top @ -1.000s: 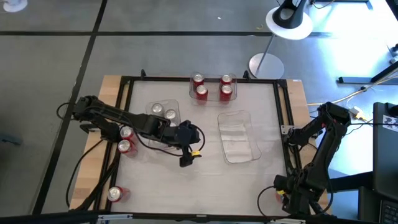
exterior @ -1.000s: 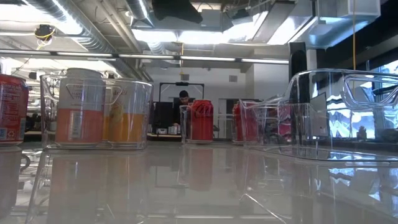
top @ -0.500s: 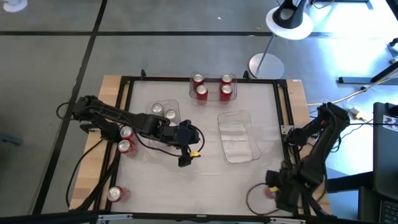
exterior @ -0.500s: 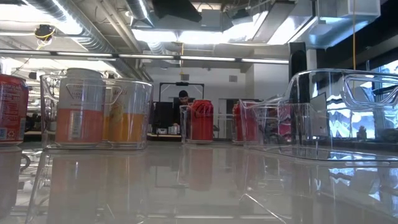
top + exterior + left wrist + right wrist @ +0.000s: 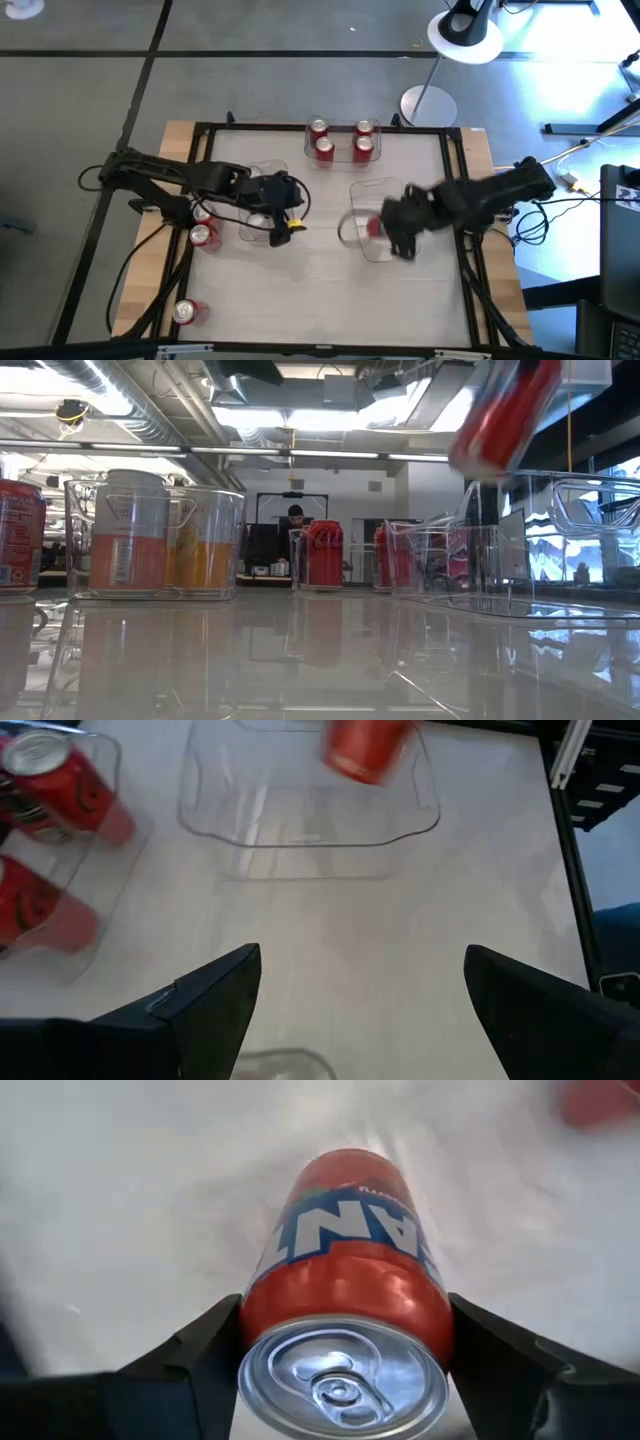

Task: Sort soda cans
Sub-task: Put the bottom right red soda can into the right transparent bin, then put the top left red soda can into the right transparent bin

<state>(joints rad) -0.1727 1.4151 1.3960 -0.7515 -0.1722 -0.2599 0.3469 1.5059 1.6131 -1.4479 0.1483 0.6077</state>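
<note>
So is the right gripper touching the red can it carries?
Touching. In the right wrist view both fingers press the red can's sides.

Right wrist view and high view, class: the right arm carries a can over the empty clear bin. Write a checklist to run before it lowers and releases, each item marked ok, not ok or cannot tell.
1. Orange-red Fanta can sits between the right end effector fingers: ok.
2. Can over the empty clear bin: ok.
3. Can upright: not ok, tilted in the low view.
4. Bin free of other cans: ok.
5. Left end effector apart from that bin, open, over the two-can bin: ok.
</note>
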